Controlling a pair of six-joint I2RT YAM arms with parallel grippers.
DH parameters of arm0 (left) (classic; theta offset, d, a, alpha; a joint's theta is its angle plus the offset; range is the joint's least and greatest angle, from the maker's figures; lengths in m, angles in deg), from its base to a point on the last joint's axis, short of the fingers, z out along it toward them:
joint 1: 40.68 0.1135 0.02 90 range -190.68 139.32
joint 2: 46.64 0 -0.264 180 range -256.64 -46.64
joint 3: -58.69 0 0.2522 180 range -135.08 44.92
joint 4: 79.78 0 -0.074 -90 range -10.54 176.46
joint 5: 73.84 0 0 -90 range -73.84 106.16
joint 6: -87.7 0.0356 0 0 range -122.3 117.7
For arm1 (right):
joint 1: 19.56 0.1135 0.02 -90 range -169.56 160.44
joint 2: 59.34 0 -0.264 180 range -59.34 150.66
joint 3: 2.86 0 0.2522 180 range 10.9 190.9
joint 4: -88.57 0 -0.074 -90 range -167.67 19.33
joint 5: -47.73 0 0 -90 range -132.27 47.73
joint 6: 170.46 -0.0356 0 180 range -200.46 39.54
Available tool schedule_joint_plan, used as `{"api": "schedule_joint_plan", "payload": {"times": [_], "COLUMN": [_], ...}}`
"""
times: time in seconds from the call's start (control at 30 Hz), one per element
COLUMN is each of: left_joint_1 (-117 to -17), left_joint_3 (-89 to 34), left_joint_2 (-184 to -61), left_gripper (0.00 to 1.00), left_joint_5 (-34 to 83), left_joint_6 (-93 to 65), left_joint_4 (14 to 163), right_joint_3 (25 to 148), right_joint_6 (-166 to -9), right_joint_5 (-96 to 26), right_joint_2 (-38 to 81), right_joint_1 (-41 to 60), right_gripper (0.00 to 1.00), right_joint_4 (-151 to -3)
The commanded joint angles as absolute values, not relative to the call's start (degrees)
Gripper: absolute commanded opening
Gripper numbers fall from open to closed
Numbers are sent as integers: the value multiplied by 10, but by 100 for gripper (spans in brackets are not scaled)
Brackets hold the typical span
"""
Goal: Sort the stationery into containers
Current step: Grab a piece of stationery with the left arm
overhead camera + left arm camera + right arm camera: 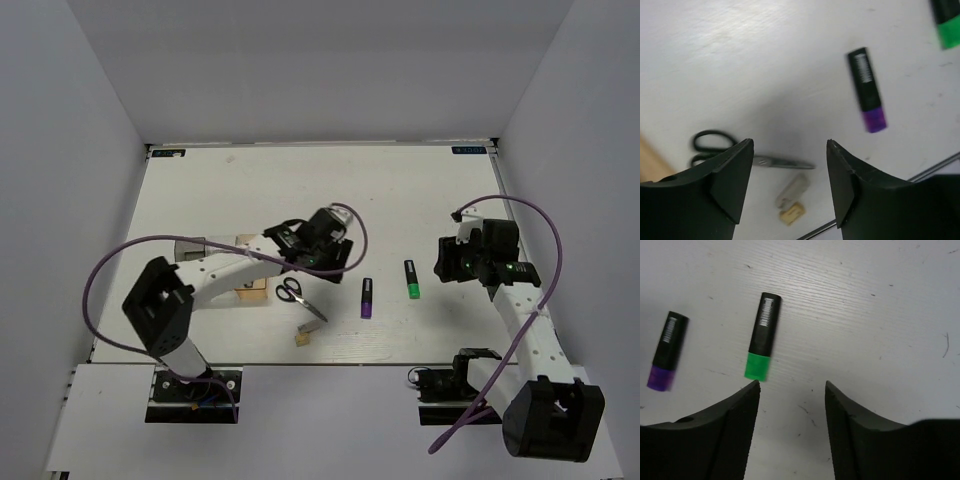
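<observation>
Two highlighters lie on the counter [420,190] between the arms in the top view. The green highlighter [411,280] is just left of the right jaws and the purple highlighter [367,298] is further left. Both run near-to-far, coloured end toward the near edge. The right arm [525,320] is clearly nearer the green one. The left jaws hang beyond the scissors [300,298], the blocks [303,337] sit by the front edge, and the containers [250,291] are mostly hidden under the left arm [225,270]. Left wrist view: jaws spread, nothing between them, scissors and blocks under the gap, purple highlighter off to the right. Right wrist view: jaws spread and empty. The green highlighter sits ahead and left of the gap, not in line with it, green end nearest. Its axis runs roughly square to the closing line, so a leftward shift looks enough to straddle its width.
</observation>
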State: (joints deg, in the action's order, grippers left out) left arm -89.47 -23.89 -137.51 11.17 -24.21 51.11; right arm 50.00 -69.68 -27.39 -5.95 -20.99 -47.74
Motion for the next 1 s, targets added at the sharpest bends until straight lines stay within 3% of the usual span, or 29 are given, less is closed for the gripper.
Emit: {"api": "schedule_joint_plan", "payload": {"times": [0.0,0.6,0.87,0.97], "left_joint_1": [-938,-1027,-1042,-1051], "left_joint_3": [-273,-384,-369,-367], "left_joint_2": [-1421,-1614,-1635,-1642], "left_gripper": [71,72,64,54], "left_joint_5": [108,47,-1,-16], "left_joint_6": [-302,-403,-417,-419], "left_joint_4": [550,588,571,547], "right_joint_3": [532,528,529,529], "right_joint_6": [-704,-712,-715,-718], "right_joint_5": [-339,-329,-327,-326], "right_joint_2": [-40,-60,-69,-70], "right_joint_1": [-210,-211,-211,-211], "right_gripper": [60,63,64,64], "right_joint_4": [-480,-486,-487,-486]}}
